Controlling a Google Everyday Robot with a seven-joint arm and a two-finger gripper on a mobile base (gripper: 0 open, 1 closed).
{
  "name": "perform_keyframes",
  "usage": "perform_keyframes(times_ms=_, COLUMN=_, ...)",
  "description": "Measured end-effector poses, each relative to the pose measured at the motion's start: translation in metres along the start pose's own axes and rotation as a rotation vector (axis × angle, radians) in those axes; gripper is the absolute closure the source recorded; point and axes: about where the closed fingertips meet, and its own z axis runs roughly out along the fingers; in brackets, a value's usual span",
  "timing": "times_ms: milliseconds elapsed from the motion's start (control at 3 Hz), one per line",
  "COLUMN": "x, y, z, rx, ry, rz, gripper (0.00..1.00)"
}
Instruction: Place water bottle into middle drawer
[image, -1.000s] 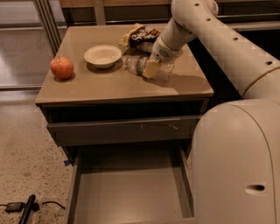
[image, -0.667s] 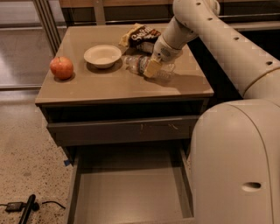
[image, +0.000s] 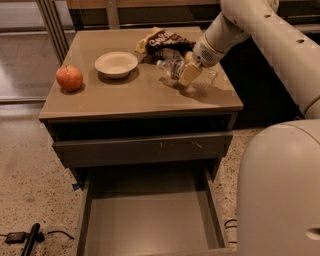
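While your gripper (image: 190, 74) sits low over the back right part of the surface (image: 140, 95), it is around the water bottle (image: 171, 68). The bottle is held on its side between the gripper's fingers, just off the surface. Its white cap pokes out to the left of the gripper, and its clear crinkly body shows on the other side. The gripper is closed, and it has hold of the bottle.

Just behind the gripper, and a bit to its left, lies the dark snack bag (image: 165, 41), close to the bottle. Further left of the gripper stands the white bowl (image: 116, 63). Well past that, near the left edge, sits the red apple (image: 69, 78).

Below the gripper, under the surface, a grey drawer front with pale scratch marks (image: 142, 148) is pushed shut. Lower down, the middle drawer (image: 145, 220) is pulled out, well apart from the gripper, and you can see its smooth floor and thin side walls. Your arm (image: 260, 25) reaches down to the gripper from the upper right
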Motion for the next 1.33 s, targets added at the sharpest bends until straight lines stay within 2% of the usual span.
perform_keyframes(times_ms=667, x=0.022, y=0.025, z=-0.061, rx=0.06, ry=-0.036, rz=0.0, gripper=1.0)
perform_keyframes(times_ms=1000, x=0.025, y=0.051, z=-0.085, rx=0.046, ry=-0.109, rz=-0.047, gripper=1.0)
perform_keyframes(times_ms=1333, x=0.024, y=0.088, z=-0.104, rx=-0.006, ry=-0.217, rz=-0.149, gripper=1.0)
